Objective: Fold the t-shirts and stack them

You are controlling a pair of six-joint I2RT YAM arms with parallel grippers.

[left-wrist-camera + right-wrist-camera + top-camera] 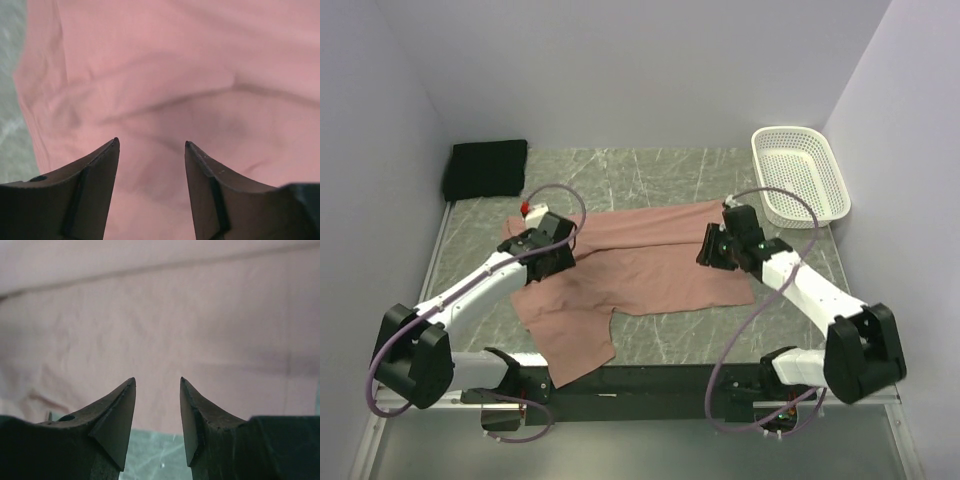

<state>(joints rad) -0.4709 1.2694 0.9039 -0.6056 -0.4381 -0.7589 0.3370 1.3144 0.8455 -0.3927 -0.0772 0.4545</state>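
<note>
The salmon-pink t-shirt (pixel 640 265) lies spread and rumpled across the middle of the marble table, one part hanging toward the near edge. No print shows on it. The black folded t-shirt (pixel 486 167) sits in the far left corner. My left gripper (pixel 563 248) is open just above the pink shirt's left side; in the left wrist view the gripper (pixel 151 142) has wrinkled pink cloth (pixel 165 75) between and beyond its fingers. My right gripper (pixel 705 252) is open over the shirt's right edge; in the right wrist view the gripper (pixel 157 380) straddles the cloth edge (pixel 160 330).
A white mesh basket (pixel 799 173) stands at the far right corner. Walls close in on the left, back and right. Bare marble tabletop (pixel 650 175) shows behind the pink shirt. Purple cables loop off both arms.
</note>
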